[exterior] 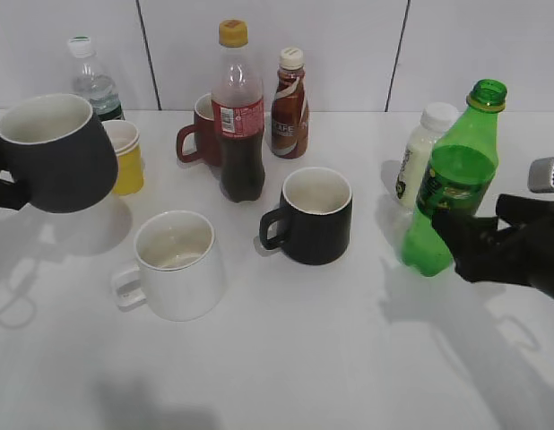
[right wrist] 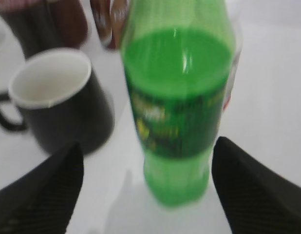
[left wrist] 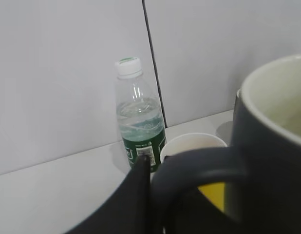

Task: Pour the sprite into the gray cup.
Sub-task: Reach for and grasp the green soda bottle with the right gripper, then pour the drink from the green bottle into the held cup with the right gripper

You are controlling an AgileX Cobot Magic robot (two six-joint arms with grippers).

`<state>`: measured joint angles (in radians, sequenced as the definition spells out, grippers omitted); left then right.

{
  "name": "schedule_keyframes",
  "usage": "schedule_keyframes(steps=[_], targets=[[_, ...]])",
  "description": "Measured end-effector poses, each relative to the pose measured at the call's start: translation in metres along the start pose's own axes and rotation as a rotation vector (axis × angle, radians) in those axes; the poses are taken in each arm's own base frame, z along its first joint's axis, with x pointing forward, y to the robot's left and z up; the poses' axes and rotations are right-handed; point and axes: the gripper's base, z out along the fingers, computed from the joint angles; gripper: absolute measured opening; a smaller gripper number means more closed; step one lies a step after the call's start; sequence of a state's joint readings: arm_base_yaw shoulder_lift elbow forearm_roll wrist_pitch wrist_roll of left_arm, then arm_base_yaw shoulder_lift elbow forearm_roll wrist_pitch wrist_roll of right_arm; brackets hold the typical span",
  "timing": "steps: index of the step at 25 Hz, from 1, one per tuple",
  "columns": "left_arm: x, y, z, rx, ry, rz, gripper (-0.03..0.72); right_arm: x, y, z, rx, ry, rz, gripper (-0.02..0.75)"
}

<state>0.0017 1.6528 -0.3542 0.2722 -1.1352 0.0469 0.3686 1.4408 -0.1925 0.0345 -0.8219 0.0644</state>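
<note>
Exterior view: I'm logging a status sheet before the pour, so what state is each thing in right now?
Sprite: capped, upright, part full, between the right claw's fingers.
Gray cup: lifted off the table, held by the left claw, mouth up.
Black mug: upright, empty.
White mug: upright, empty.
Cola bottle: upright, capped.
Left claw: shut on the cup's handle.
Right claw: open around the sprite.

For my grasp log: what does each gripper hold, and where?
Left gripper: gray cup, by its handle. Right gripper: open around the sprite, nothing held.
</note>
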Motion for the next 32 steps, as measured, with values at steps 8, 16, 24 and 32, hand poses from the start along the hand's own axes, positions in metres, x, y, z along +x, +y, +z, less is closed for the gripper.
schedule_keyframes(steps=[8, 16, 24, 32], targets=[[-0.011, -0.004, -0.005, 0.049, -0.022, 0.041, 0.046, 0.006, -0.005, 0.053, 0.058, -0.064, 0.032, 0.666], [-0.024, -0.027, -0.016, 0.136, 0.143, 0.023, 0.045, 0.002, -0.003, 0.073, 0.05, -0.03, -0.016, 0.414], [-0.064, -0.094, -0.007, 0.372, 0.279, 0.185, 0.045, -0.045, 0.034, 0.062, -0.052, 0.125, -0.381, 0.415], [-0.086, -0.127, -0.006, 0.47, 0.258, 0.221, 0.045, -0.086, 0.086, 0.061, -0.091, 0.041, -0.835, 0.415]])
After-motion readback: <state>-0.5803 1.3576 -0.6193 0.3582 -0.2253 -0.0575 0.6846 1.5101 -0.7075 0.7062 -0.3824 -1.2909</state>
